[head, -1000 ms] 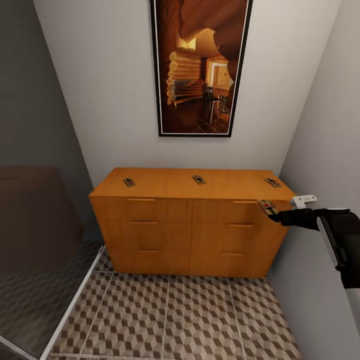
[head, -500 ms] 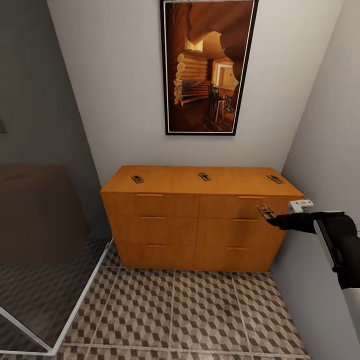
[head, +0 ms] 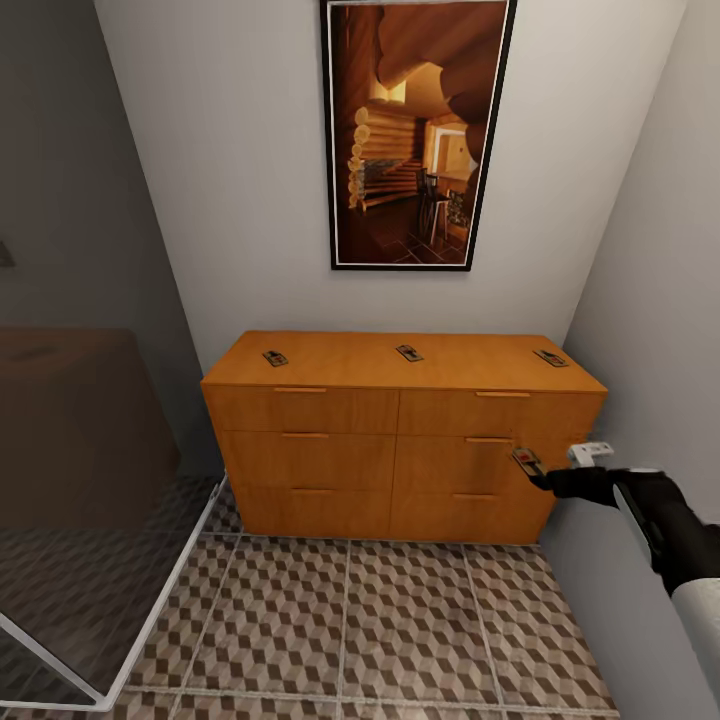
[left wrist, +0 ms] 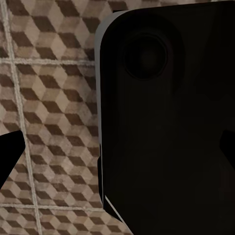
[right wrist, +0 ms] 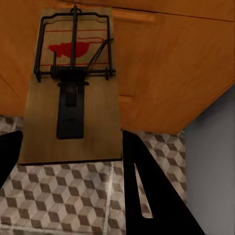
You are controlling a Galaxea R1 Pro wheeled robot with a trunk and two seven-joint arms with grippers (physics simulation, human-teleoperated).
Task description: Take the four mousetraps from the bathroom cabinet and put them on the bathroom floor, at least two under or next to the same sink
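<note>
Your right pincer (head: 537, 478) is gripping one mousetrap (head: 526, 460) before the cabinet (head: 400, 440), at four o'clock; your left pincer's opening is indeterminable.

An orange wooden cabinet (head: 400, 440) with drawers stands against a pale wall at 12 o'clock, a tall framed picture (head: 415, 130) above it, a grey glass panel (head: 80, 450) at 9 o'clock.

No words or numbers can be read; the small brown wooden mousetrap (right wrist: 72, 88) bears only a red mouse-shaped mark.
</note>
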